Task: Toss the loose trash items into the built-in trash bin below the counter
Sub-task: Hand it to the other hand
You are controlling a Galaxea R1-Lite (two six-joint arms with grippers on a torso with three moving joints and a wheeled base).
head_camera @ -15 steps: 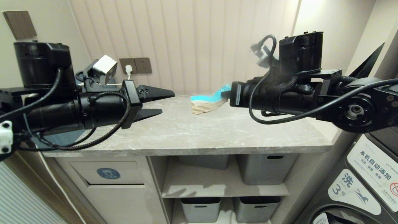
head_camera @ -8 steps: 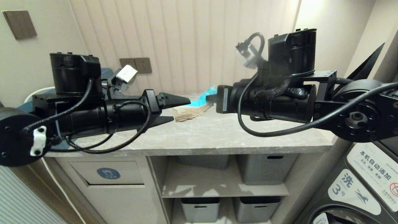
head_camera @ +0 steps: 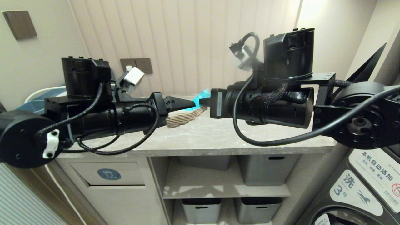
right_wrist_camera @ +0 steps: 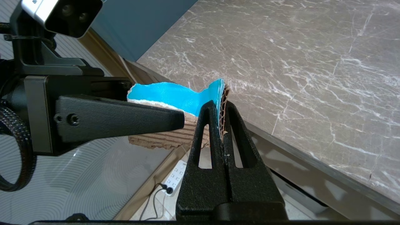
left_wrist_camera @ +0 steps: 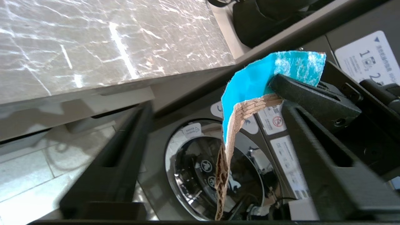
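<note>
Above the table's (head_camera: 218,137) front edge, the right pincer (right_wrist_camera: 222,109) pinched one corner of a cardboard scrap (head_camera: 184,116), light and bendy, while the left pincer (head_camera: 175,111), spread, straddled its free end, the likeliest hold.

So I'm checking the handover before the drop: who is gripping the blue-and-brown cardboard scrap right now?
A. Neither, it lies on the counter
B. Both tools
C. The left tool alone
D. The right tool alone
D: the right tool is shut on the cardboard scrap, while the left tool stands open around it, fingers not yet closed.
</note>
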